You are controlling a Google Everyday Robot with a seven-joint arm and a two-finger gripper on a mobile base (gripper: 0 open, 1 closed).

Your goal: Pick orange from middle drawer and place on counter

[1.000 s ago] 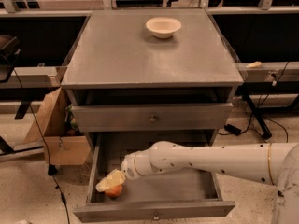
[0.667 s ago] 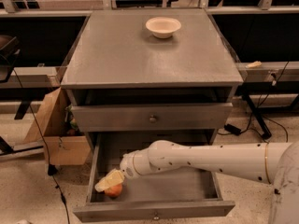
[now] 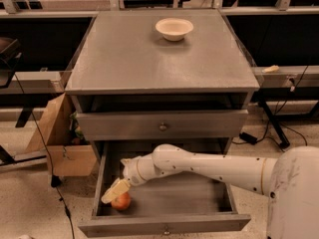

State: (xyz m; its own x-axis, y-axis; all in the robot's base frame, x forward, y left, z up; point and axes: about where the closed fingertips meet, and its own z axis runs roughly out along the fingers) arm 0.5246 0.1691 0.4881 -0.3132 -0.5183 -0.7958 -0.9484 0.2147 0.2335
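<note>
The orange lies on the floor of the open middle drawer, in its front left corner. My gripper reaches down into the drawer from the right on a white arm and sits right over the orange's upper left side, touching or nearly touching it. The counter is the wide grey cabinet top above the drawers.
A cream bowl stands at the back of the counter. A closed drawer front with a brass knob sits above the open drawer. A cardboard box stands on the floor to the left. Cables and table legs are to the right.
The gripper and arm have shifted and turned a little over the orange in the drawer's front left corner; the orange has not moved.
</note>
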